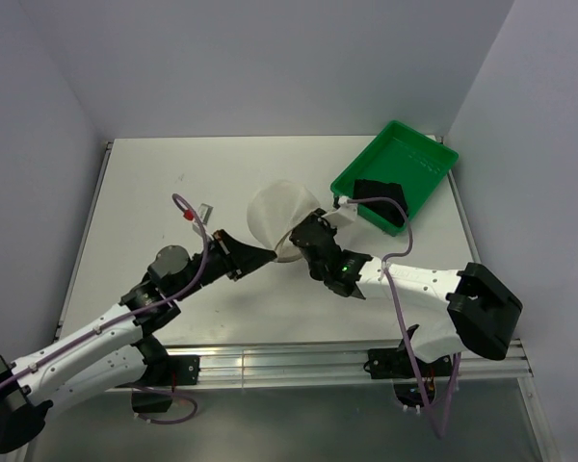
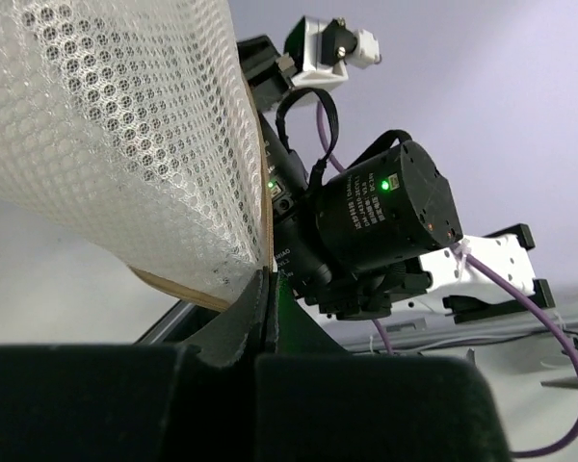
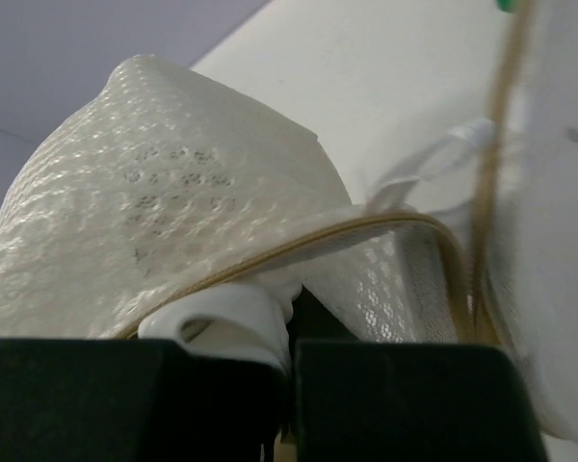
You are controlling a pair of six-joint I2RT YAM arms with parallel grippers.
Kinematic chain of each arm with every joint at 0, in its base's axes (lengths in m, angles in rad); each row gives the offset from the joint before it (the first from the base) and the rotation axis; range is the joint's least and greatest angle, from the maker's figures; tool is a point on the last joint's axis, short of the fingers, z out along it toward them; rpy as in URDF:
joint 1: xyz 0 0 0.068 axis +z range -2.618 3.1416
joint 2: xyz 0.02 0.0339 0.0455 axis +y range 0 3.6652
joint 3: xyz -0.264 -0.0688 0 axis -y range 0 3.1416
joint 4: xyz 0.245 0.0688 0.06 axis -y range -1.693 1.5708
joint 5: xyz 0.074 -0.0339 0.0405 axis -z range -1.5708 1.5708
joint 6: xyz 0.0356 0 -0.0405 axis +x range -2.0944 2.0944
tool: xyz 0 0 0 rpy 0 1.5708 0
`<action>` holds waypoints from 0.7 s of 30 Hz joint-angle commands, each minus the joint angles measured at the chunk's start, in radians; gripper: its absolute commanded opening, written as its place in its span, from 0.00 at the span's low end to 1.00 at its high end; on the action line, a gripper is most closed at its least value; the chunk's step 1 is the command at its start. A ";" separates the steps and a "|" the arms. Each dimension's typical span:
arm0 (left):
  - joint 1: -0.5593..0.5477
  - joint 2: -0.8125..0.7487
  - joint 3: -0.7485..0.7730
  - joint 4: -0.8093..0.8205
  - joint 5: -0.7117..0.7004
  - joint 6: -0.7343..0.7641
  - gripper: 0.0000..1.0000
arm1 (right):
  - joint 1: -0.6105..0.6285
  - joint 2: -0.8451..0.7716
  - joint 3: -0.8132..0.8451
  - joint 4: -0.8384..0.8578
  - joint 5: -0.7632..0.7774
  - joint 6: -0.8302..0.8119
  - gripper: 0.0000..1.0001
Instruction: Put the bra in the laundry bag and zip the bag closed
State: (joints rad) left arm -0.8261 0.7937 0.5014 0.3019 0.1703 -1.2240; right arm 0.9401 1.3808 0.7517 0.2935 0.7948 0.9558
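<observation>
The laundry bag [image 1: 275, 214], a white mesh pouch with tan rims, is held up mid-table between both arms. My left gripper [image 1: 264, 254] is shut on its near tan rim; in the left wrist view the jaws [image 2: 263, 281] pinch that rim below the mesh [image 2: 125, 125]. My right gripper [image 1: 300, 237] is shut on the bag's right side. In the right wrist view it [image 3: 291, 332] clamps a white fabric loop under the tan rim of the laundry bag [image 3: 173, 212]. The black bra [image 1: 380, 198] lies in the green tray, apart from both grippers.
The green tray [image 1: 419, 159] sits tilted at the back right near the wall. The small pale object [image 1: 205, 209] left of the bag is the left arm's wrist camera. Walls close in on three sides. The right arm's wrist [image 2: 380, 212] hangs close in front of the left gripper.
</observation>
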 commanded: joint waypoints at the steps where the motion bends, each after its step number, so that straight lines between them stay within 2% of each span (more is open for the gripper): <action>1: -0.004 -0.050 -0.024 -0.072 -0.031 -0.014 0.00 | -0.004 -0.026 0.006 -0.198 0.144 0.003 0.00; 4: 0.028 -0.025 -0.084 -0.101 -0.025 -0.041 0.00 | 0.011 -0.049 0.009 -0.261 0.144 -0.012 0.00; 8: 0.062 -0.004 -0.159 -0.049 0.026 -0.081 0.00 | 0.025 -0.006 0.063 -0.342 0.121 -0.031 0.00; 13: 0.103 -0.014 -0.172 -0.069 0.012 -0.077 0.00 | 0.025 0.165 0.202 -0.466 0.028 -0.107 0.13; 15: 0.178 -0.010 -0.176 -0.054 0.049 -0.069 0.00 | 0.025 0.187 0.228 -0.488 -0.033 -0.159 0.42; 17: 0.232 0.004 -0.175 -0.061 0.086 -0.040 0.00 | 0.025 0.187 0.274 -0.536 -0.065 -0.213 0.51; 18: 0.276 0.009 -0.178 -0.061 0.092 -0.028 0.00 | 0.025 0.161 0.276 -0.539 -0.087 -0.241 0.67; 20: 0.318 0.025 -0.178 -0.075 0.106 0.010 0.00 | 0.025 0.144 0.305 -0.556 -0.187 -0.313 0.82; 21: 0.350 0.030 -0.178 -0.078 0.116 0.020 0.00 | 0.025 0.141 0.323 -0.577 -0.218 -0.336 0.84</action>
State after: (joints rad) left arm -0.5369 0.8104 0.3214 0.2039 0.2256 -1.2575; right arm 0.9642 1.5726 0.9966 -0.2142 0.6689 0.7403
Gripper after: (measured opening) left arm 0.012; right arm 0.814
